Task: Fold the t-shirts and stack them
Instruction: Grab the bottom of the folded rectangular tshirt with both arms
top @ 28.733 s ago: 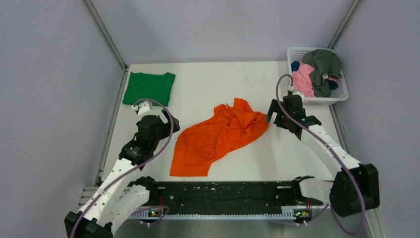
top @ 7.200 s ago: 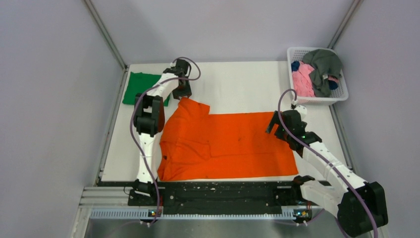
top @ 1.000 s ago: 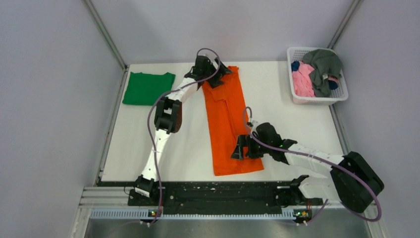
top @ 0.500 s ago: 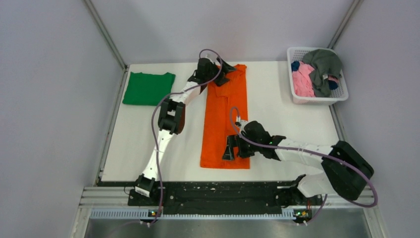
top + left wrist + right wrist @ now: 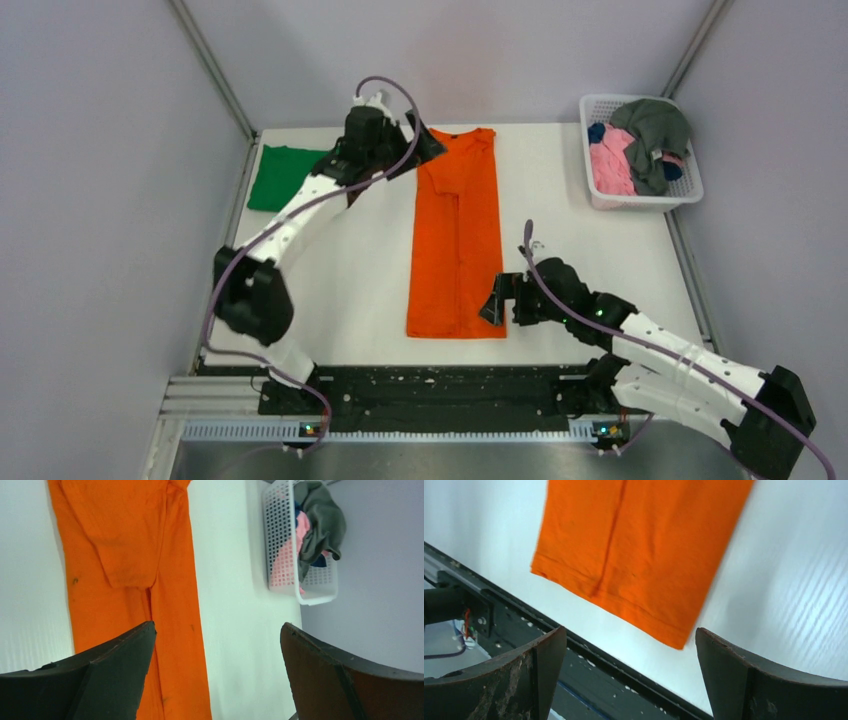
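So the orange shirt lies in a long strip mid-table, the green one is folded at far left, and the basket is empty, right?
Not empty: the top view shows the basket holding grey, pink and dark blue clothes. The orange shirt is a long strip mid-table and the green shirt is folded at far left.

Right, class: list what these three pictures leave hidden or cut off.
- Top view: right edge of the green shirt, behind the left arm.
- Top view: lower clothes in the basket, under the grey shirt.
- Right wrist view: the orange shirt above its hem, cut off by the top edge.
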